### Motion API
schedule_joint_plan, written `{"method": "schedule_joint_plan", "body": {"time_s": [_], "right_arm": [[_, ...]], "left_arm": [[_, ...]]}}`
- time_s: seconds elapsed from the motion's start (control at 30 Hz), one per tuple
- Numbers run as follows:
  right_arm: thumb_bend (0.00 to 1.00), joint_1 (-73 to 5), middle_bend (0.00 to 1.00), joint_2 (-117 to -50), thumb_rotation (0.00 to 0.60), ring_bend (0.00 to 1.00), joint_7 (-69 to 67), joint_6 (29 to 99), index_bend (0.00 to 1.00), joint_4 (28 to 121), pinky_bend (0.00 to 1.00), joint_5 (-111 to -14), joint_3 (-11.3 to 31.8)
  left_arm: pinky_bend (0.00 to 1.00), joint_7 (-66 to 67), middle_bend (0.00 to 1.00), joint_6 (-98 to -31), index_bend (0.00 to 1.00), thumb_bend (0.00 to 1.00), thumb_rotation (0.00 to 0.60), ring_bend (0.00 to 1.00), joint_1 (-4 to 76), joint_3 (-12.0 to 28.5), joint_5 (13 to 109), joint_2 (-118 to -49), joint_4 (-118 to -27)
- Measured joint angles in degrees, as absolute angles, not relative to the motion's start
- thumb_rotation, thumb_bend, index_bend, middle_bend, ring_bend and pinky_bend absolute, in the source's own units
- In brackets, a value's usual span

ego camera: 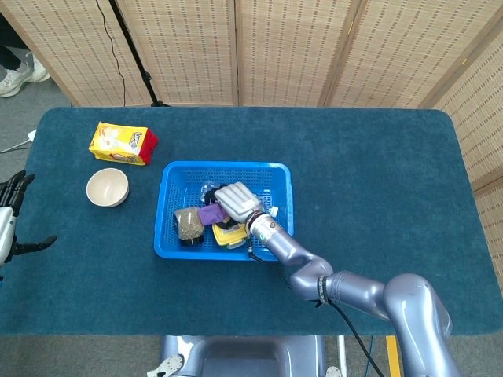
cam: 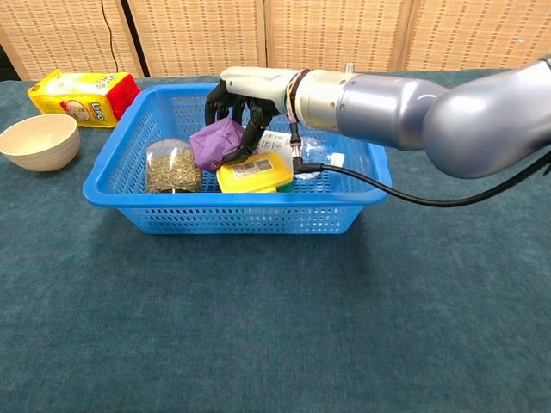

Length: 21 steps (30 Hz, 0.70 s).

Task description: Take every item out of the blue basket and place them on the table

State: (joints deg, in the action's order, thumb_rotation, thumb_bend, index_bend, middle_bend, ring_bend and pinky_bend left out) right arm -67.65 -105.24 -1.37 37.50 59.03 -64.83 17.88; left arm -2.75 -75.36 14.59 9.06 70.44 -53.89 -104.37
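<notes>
The right hand [cam: 244,95] is curling its fingers around the purple pouch [cam: 214,142], which is lying in the middle of the blue basket [cam: 362,191].

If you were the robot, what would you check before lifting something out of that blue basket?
1. Right hand down inside the blue basket: ok.
2. Fingers around the purple packet: cannot tell, though they curl against it.
3. Yellow box free of the fingers: cannot tell, it sits right under them.
4. Bare table to the right for setting down: ok.
5. Left hand out of the way at the table edge: ok.
</notes>
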Motion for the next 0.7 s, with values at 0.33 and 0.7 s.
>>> {"method": "schedule_joint_plan", "body": {"time_s": [0.33,0.7], "right_arm": [[0.17,-65.7,0.58,-104.6,0.6,0.49,-6.3,46.8,0.6,60.7,0.51,-71.3,19.0],[0.18,-58.3,0.59,-86.3,0.6,0.49,-4.0,56.9,0.6,77.1,0.51,-73.8,22.2]], "left_arm": [[0.0,-3.2,0.0,-74.4,0.0,0.1,0.6,0.0,14.7,9.2,70.5,-53.8,-104.1],[0.0,-2.6,0.0,-74.0,0.0,0.1,0.6,0.0,14.8,8.7,71.8,-53.9,-104.7]]}}
